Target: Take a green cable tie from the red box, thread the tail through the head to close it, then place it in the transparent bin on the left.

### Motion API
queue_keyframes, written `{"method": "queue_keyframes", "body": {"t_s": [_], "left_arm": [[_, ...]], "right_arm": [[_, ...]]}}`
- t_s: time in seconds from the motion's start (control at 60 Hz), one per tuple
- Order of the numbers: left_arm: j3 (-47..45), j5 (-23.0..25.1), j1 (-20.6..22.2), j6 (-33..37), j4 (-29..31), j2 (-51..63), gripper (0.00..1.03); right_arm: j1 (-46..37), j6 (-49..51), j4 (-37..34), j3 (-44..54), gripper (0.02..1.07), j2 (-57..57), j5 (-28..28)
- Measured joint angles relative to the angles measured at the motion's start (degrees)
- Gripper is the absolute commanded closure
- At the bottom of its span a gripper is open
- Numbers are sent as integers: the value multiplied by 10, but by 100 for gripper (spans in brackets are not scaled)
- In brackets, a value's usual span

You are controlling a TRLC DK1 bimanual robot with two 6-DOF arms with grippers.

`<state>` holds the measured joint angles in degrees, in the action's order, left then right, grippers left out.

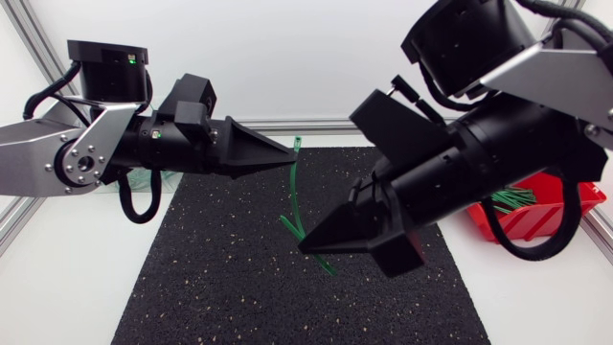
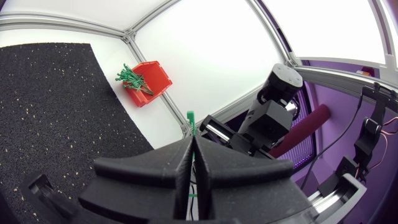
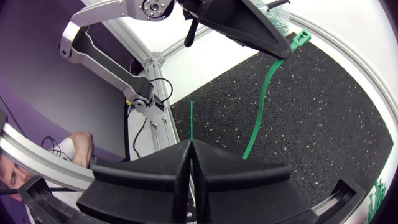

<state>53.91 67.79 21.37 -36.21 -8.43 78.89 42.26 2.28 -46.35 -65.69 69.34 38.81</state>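
Clear bin is far L, mostly hidden behind the L arm, w/ a few green strands showing in it. L gripper hangs over the back edge of the mat. Its jaws are pinched tight on the tie just below its head, and the head pokes out past the tips. From there the tie bows down over mid-mat to the R gripper. Those jaws are also closed tight on it near the tail end, w/ the thin tail tip sticking out beyond the fingers. Red box stands far R beside the mat, partly behind the R arm, w/ spare ties piled inside.
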Motion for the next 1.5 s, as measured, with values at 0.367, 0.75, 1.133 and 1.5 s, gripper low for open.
{"method": "queue_keyframes", "body": {"t_s": [0.367, 0.75, 1.133, 1.5], "left_arm": [[-28, -8, 1, 0, -26, -2, 100], [-77, -58, 2, -31, -99, -90, 100], [-101, -79, 6, -58, -116, -134, 100], [-118, -86, 5, -61, -120, -154, 100]], "right_arm": [[-27, -259, -32, -52, 102, 15, 89], [-41, -441, -9, -75, 102, 34, 191], [-33, -642, 136, -75, 101, 34, 196], [-63, -779, 111, -77, 101, 28, 194]]}}
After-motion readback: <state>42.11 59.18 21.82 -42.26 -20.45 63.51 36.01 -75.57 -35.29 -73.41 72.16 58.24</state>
